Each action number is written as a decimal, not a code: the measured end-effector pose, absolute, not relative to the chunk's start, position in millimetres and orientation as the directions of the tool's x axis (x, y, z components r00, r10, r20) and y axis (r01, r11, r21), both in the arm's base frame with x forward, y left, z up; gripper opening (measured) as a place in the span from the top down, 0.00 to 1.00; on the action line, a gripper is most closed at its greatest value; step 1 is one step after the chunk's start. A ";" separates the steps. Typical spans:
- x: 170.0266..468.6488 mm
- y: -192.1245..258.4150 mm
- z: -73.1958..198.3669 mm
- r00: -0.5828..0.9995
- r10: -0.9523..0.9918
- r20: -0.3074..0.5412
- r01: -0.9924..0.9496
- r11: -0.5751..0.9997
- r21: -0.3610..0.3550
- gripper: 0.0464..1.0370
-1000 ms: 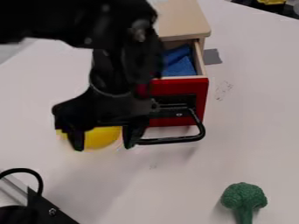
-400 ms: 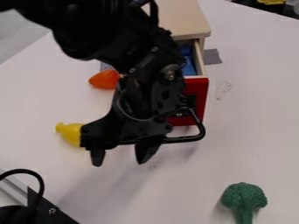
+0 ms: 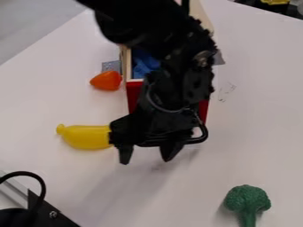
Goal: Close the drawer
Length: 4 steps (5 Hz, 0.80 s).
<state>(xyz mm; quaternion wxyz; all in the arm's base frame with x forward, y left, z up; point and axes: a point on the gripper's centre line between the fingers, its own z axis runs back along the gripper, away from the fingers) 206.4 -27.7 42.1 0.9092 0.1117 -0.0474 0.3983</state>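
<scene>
In front of the drawer and well to its left in the camera view, we log a dark bracket with a looped black cable. Also forward of the drawer, to its right: green toy broccoli on the desk.

At the drawer's red front hangs the tool, fingers pointing down and spread wide; we see nothing held. It overlaps the black handle; contact, we cannot tell. Left of the drawer's front lies a yellow toy, its right end meeting the tool's outline.

Inside the drawer: blue cloth. Beside its left wall, an orange toy, with a grey patch just behind. Past the drawer, the wooden cabinet it slides into, partly hidden by the arm.

Progress: drawer open, contents exposed. We judge the tool to be roughly placed for closing, with the whole push left to do. Next, we expect pressure on the front towards the cabinet. Risk noted: a finger could snag the handle, or an off-centre push could jam the drawer.
</scene>
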 end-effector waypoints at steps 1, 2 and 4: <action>228.8 -20.1 39.5 0.630 0.760 0.161 -0.777 0.612 0.150 0.04; 251.2 -7.1 39.5 0.575 0.806 0.140 -0.818 0.559 0.136 0.04; 279.9 21.4 37.4 0.489 0.865 0.111 -0.870 0.475 0.130 0.04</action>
